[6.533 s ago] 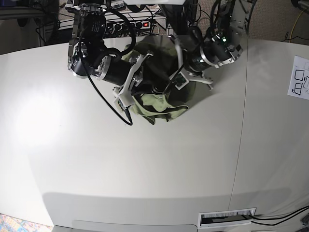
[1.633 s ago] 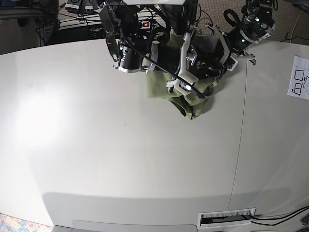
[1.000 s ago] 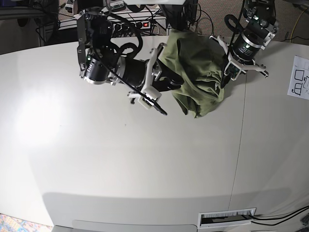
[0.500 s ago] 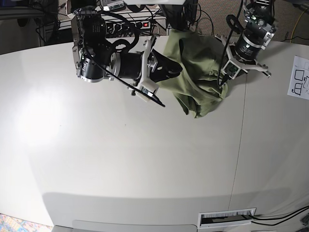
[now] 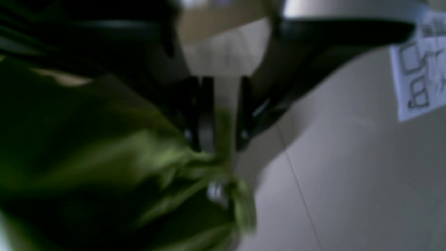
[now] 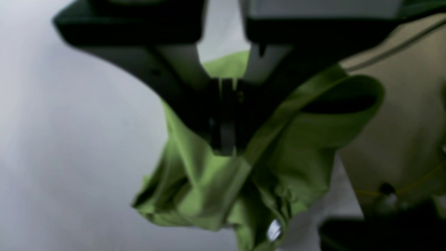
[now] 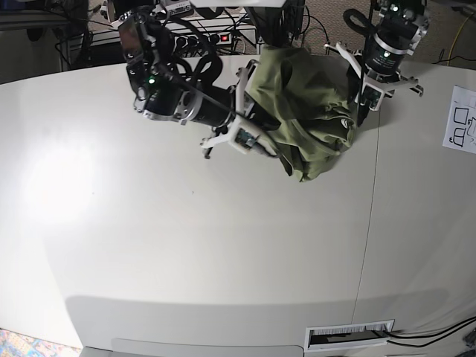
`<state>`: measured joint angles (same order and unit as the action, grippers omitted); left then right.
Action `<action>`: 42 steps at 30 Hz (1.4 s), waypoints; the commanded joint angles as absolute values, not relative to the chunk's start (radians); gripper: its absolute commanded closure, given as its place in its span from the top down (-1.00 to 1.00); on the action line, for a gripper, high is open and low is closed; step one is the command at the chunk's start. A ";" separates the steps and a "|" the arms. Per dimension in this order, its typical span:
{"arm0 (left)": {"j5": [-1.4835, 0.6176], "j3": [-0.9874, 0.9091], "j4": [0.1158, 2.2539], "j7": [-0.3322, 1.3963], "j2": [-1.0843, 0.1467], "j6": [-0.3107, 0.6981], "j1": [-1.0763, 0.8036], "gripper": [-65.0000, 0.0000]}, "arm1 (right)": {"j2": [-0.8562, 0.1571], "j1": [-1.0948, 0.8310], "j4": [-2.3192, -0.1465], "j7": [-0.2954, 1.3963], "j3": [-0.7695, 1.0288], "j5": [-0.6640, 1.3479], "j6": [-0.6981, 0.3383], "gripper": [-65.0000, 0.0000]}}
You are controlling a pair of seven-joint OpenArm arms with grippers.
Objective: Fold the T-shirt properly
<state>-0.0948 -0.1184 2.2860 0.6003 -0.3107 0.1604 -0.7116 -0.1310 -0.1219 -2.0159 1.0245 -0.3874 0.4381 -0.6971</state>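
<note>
- T-shirt (image 7: pixel 312 111) is seen bunched in a heap at far edge of table (image 7: pixel 223 245), between the 2 arms.
- Right pincer (image 6: pixel 224 139) is pressed together, above the shirt, nothing gripped.
- Left pincer (image 5: pixel 217 139) is slightly spread, cloth seen in gap, nothing gripped.
- Paper sheet (image 7: pixel 462 119) is seen at table's edge, well apart.
</note>
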 commanded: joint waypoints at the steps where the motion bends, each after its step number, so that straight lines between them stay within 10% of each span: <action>1: -0.130 -0.121 2.342 0.580 -0.315 0.162 -0.736 -0.74 | -0.130 -0.113 -2.034 0.982 -0.403 0.421 -0.698 -1.00; 20: -0.419 -0.121 2.356 0.659 -0.244 0.373 -0.803 -0.20 | -0.131 -0.113 -2.034 0.951 -0.307 0.306 -0.698 -1.00; 42: -0.508 -0.121 2.356 0.659 -0.227 0.442 -0.800 -0.20 | -0.130 -0.114 -2.033 0.942 -0.307 0.344 -0.698 -1.00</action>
